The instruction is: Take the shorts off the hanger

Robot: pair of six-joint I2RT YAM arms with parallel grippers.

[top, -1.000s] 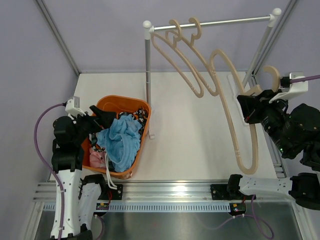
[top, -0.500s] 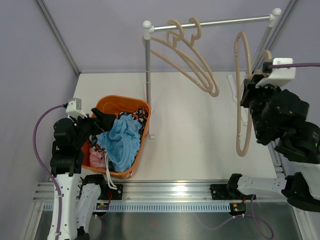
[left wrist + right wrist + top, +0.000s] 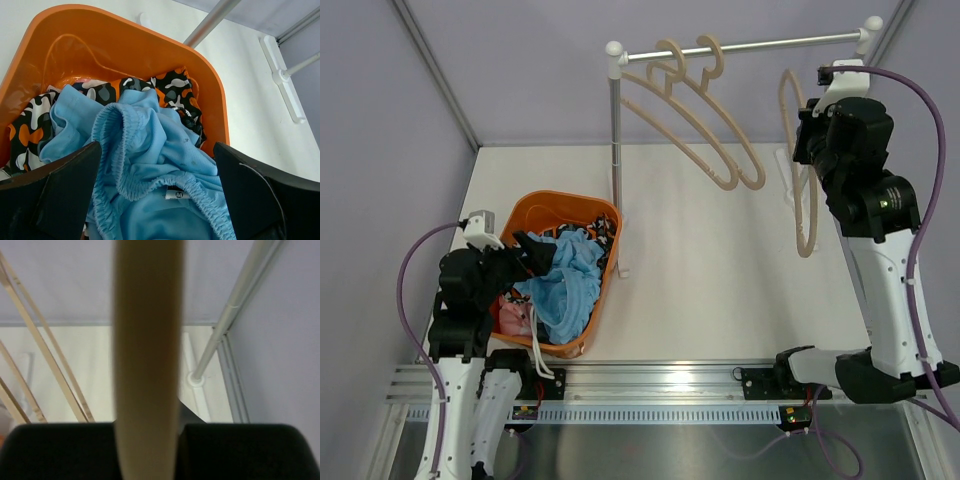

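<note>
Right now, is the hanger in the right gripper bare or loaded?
Bare: the hanger shut in the right gripper carries no fabric; light blue shorts lie in the orange basket.

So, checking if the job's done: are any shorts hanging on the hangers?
No, the two hangers on the rail and the hanger in the right gripper are bare; the shorts lie in the orange basket.

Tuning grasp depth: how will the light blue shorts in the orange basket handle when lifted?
Likely floppy: the light blue fabric shorts lie crumpled in folds. Probably light, being thin cloth. May drag the black-and-orange shorts heaped under them in the orange plastic basket.
</note>
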